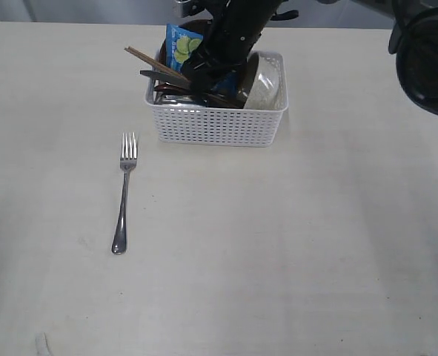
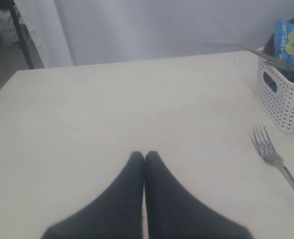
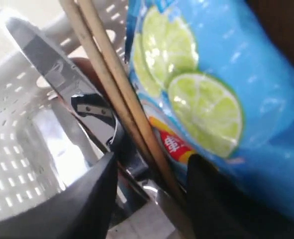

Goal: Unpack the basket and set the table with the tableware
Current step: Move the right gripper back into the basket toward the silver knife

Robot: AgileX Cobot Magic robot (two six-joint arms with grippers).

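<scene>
A: Basket [image 1: 217,122] at upper centre, crammed: chopsticks [image 3: 112,84], knife [image 3: 52,64], chip bag [image 3: 211,99]. Fork [image 1: 124,194] laid out left of centre on the bench [image 1: 315,259].

B: Right fingers [image 3: 94,199]?

A: Spread astride the chopsticks, unclenched, seemingly lined up to lift them.

B: Left fingers [image 2: 132,189]?

A: Pressed together, empty, parked clear of the work.

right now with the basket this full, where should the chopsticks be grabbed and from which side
Take the chopsticks as a pair on the free stretch that slants up and out past the basket's left rim in the exterior view. Come down from above with the fingers across both sticks. They lie side by side, so one pinch probably catches both. Lower down, the chip bag and knife crowd them.
</scene>
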